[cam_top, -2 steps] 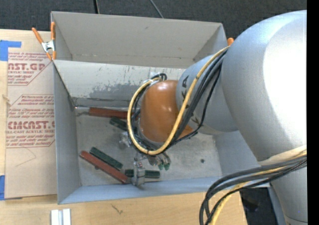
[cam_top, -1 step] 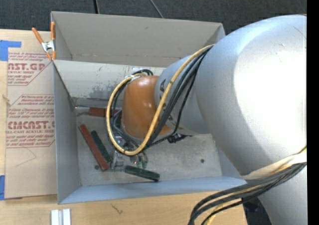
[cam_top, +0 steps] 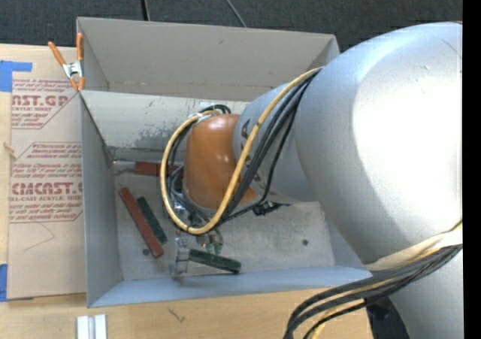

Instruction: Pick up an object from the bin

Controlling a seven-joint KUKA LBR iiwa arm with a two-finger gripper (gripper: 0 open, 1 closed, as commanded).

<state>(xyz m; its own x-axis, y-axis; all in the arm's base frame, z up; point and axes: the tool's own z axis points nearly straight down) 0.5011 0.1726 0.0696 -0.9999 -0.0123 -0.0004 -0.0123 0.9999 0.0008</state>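
My gripper (cam_top: 181,257) is low in the bin's front left part, under the arm's orange cover. A dark green flat stick (cam_top: 215,261) lies on the floor just right of it, close to or touching it. Left of the gripper a long red-brown bar (cam_top: 141,222) lies at a slant, with a thin dark green strip (cam_top: 153,218) beside it. A red and grey rod (cam_top: 143,169) rests further back along the foot of the back wall, its right end hidden by the arm.
The arm and its cables cover the bin's middle and right side. The front wall stands just below the gripper. Bare grey floor shows to the right of the green stick.
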